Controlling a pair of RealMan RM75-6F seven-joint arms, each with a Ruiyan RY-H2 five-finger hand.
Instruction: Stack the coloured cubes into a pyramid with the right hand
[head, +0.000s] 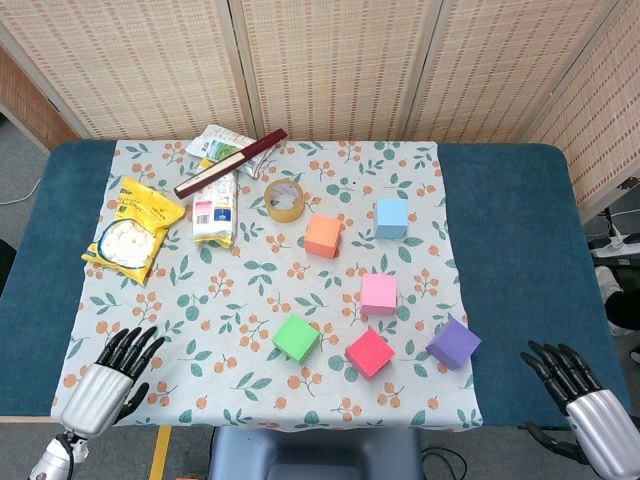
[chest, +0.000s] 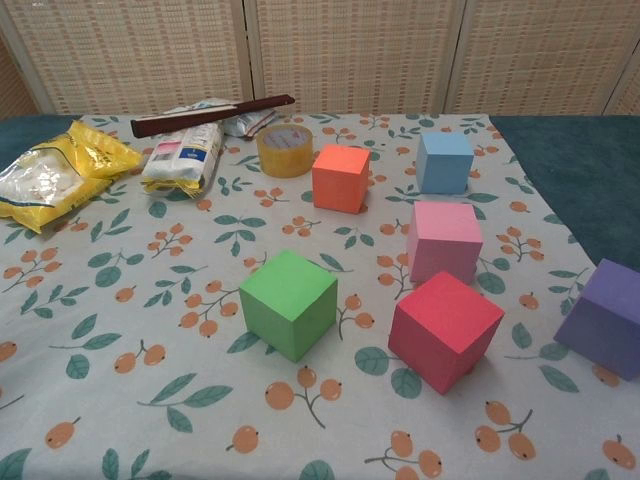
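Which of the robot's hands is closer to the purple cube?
The right hand. It hovers over the table's near right edge, just right of the purple cube. The left hand hovers over the near left corner, with the green cube and red cube in between.

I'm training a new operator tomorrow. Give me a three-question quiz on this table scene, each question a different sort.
1. How many coloured cubes are on the table?
2. True or false: the right hand holds the purple cube.
3. Which cube lies nearest the tape roll: A green, B orange, C blue?

Key: 1. Six. 2. False, it holds nothing, fingers apart. 3. B.
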